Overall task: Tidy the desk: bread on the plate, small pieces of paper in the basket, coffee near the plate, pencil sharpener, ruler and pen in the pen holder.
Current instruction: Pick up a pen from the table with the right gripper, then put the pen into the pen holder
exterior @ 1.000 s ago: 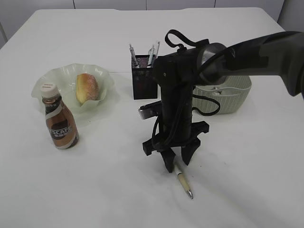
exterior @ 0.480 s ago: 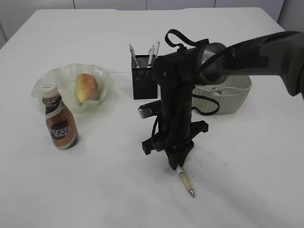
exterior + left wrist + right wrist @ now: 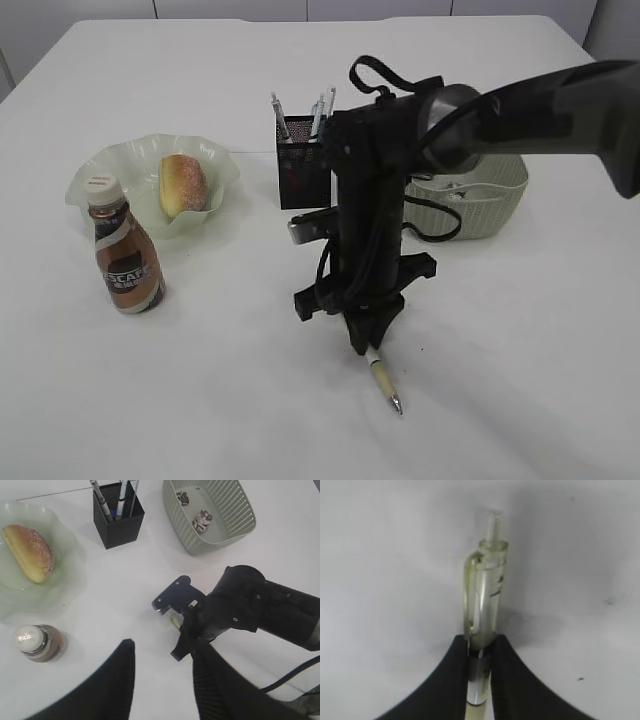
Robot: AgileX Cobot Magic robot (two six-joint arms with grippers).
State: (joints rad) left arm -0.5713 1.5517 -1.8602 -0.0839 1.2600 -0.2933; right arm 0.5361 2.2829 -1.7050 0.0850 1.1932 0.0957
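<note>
My right gripper (image 3: 366, 340) points straight down at the table's middle and is shut on a clear pen (image 3: 382, 379); the wrist view shows its fingers (image 3: 480, 647) clamped round the pen's barrel (image 3: 485, 605). The bread (image 3: 182, 185) lies on the pale green plate (image 3: 100, 170). The coffee bottle (image 3: 124, 260) stands in front of the plate. The black mesh pen holder (image 3: 297, 175) holds several pens. The woven basket (image 3: 500, 200) holds paper scraps (image 3: 202, 520). My left gripper (image 3: 162, 655) is open and empty, high above the table. Sharpener and ruler are not visible.
The right arm (image 3: 260, 610) crosses under the left wrist camera. The pen holder also shows in the left wrist view (image 3: 117, 515), left of the basket (image 3: 220, 535). The white table (image 3: 200, 400) stretches to the front.
The right gripper's fingers, open around the pen a second ago, have closed on it. The pen has not lifted, only shifted slightly left with the gripper.
</note>
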